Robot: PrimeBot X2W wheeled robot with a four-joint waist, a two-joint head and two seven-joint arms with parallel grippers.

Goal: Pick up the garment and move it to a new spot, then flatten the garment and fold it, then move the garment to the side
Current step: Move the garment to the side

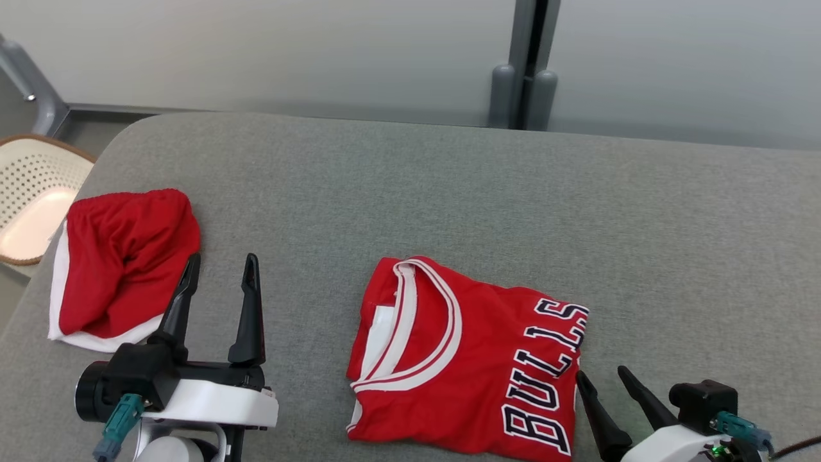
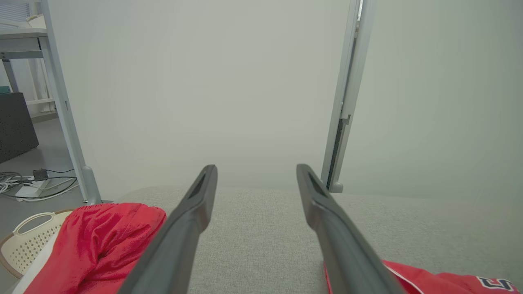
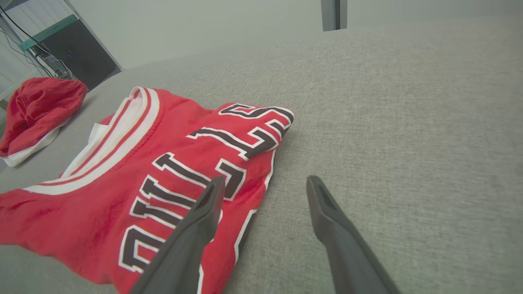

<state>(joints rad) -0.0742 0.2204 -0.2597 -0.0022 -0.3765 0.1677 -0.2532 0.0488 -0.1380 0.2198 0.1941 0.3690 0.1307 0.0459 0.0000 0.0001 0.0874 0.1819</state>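
Folded red Bulls jersey [image 1: 468, 359] is lying flat on the grey fabric bench [image 1: 449, 192], close to the near edge, with the lettering along its right side. The right tool [image 1: 600, 373] sits right by that lettered edge, fingers spread apart, nothing in them. The left tool [image 1: 222, 258] is spread wide and empty too, between the jersey and a bunched-up red garment with white trim [image 1: 122, 269] at the bench's left end. A cream perforated basket [image 1: 32, 192] sits off that corner.

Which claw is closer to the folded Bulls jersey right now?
Right. The right claw, open, is at the lettered edge of the Bulls jersey. The left claw, open, stands apart from it on the opposite side, close beside the other red garment.
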